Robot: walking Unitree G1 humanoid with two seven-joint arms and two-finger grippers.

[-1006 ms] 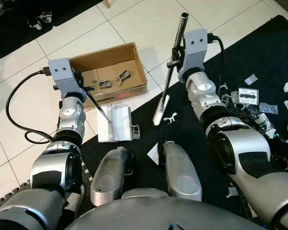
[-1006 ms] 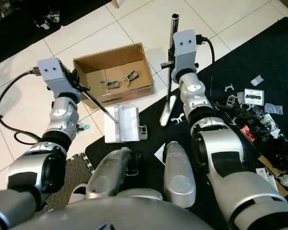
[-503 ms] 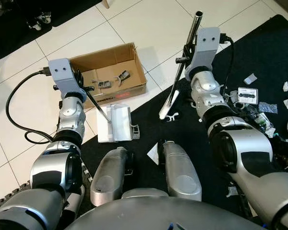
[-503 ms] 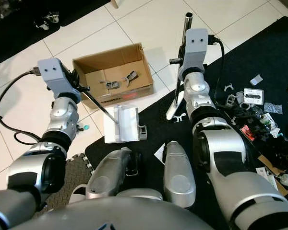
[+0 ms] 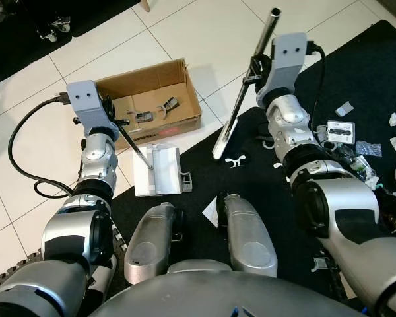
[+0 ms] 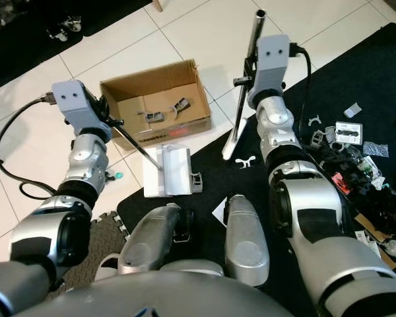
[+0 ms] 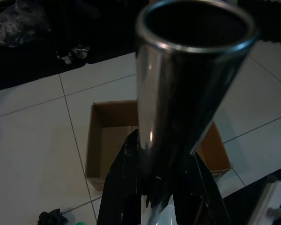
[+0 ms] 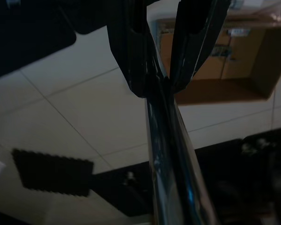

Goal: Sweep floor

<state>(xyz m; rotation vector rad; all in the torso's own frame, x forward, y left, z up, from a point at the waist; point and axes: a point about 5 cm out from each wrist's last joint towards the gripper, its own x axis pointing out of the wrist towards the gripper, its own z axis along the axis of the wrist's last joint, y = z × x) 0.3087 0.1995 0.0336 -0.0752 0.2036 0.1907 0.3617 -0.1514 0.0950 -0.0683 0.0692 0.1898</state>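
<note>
A household robot works a sweep across a black mat (image 5: 264, 191), the right gripper (image 5: 253, 69) clamped with both fingers on the metal handle of a broom (image 5: 241, 99), the left gripper (image 5: 116, 121) closed on the thin handle of a white dustpan (image 5: 160, 169). Over the past second the right arm has reached farther forward and out, tilting the broom's top away from the robot; its pale lower end, which half a second ago was just beside the small white clip (image 5: 234, 160) on the mat, now sits slightly back from it, toward the robot's left. The dustpan has not moved and rests where tile meets mat, just in front of the open cardboard box (image 5: 152, 99). The clip lies about where it was, so the stroke appears to have gathered nothing yet. Scattered scraps and packets (image 5: 356, 142) lie well apart to the right, and most of the sweeping seems still ahead, with the pan waiting to receive debris.
</note>
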